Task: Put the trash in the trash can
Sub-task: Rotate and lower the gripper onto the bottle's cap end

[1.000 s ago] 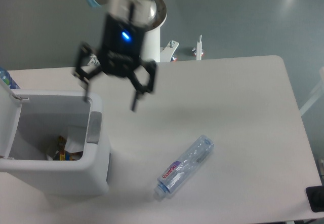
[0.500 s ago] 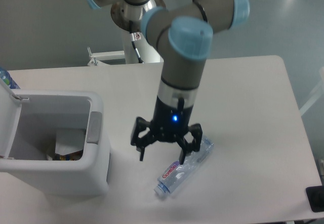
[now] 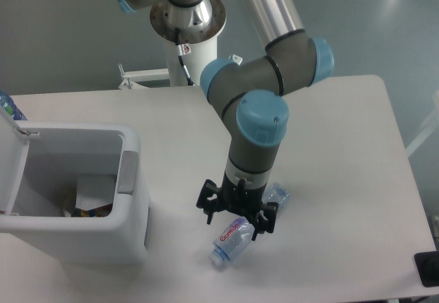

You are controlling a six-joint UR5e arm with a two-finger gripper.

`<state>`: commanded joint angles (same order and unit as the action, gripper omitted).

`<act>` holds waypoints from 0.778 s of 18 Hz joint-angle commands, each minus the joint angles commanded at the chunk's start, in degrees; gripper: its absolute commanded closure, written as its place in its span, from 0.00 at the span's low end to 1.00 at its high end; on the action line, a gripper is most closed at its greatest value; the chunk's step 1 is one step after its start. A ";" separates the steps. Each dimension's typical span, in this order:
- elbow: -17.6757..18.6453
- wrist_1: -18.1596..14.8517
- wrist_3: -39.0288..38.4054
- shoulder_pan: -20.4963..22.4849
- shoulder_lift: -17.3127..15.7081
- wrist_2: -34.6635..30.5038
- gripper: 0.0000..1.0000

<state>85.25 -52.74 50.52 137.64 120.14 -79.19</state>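
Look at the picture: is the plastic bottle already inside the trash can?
No, the plastic bottle lies on the table under the gripper, to the right of the open trash can.

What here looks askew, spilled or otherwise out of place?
Only the clear bottle, lying on its side on the white table instead of in the open trash can. The gripper sits over it, jaws spread. Nothing is spilled.
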 joint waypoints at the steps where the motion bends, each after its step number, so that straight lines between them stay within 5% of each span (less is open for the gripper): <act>1: 0.09 0.62 1.49 0.00 0.79 -0.44 0.00; 5: -0.44 3.17 3.62 -1.31 4.04 -4.13 0.00; 14: 0.09 3.52 3.53 -3.60 6.95 -6.41 0.00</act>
<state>85.34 -49.22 54.05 134.04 127.09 -85.60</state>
